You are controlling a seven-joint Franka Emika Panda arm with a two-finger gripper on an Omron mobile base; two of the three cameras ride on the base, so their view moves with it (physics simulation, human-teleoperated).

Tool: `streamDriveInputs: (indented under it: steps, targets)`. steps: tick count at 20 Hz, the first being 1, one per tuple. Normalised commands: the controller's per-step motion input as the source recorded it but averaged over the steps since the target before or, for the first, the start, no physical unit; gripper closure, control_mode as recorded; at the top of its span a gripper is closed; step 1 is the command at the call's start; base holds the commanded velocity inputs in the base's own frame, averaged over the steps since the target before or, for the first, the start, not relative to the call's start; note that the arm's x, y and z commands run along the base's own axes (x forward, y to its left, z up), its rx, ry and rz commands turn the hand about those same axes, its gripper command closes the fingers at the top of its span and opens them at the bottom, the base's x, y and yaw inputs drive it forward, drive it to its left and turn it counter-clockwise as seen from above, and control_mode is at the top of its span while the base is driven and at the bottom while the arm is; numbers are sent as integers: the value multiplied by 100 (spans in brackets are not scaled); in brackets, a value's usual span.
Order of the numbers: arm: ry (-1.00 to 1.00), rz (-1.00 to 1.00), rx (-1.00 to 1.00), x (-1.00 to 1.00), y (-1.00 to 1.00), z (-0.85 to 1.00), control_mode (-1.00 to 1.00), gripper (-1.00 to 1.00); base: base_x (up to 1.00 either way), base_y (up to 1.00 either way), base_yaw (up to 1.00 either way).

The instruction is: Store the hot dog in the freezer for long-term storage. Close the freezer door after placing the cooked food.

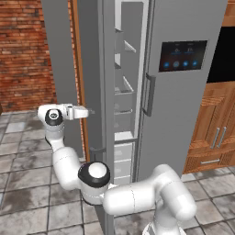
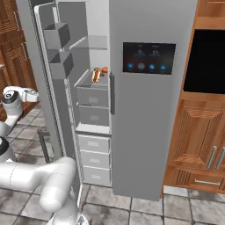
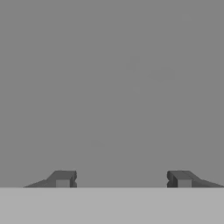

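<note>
Hot dog on freezer shelf, long axis upright-tilted.

The freezer forms the left half of the fridge, left of the door with the display panel. The freezer door stands open on the left, bins on its inner side. The hot dog lies on a freezer shelf above the drawers, with what may be another food item just behind it. The gripper sits at the door's outer face.
</note>
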Motion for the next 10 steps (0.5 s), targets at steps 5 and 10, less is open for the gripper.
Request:
streamDriveInputs:
  steps: [5,10]
  targets:
    - [-3,26,9,13,-98,0,-100,-100,0,0,0]
    - [-3,28,5,13,-84,0,-100,-100,0,0,0]
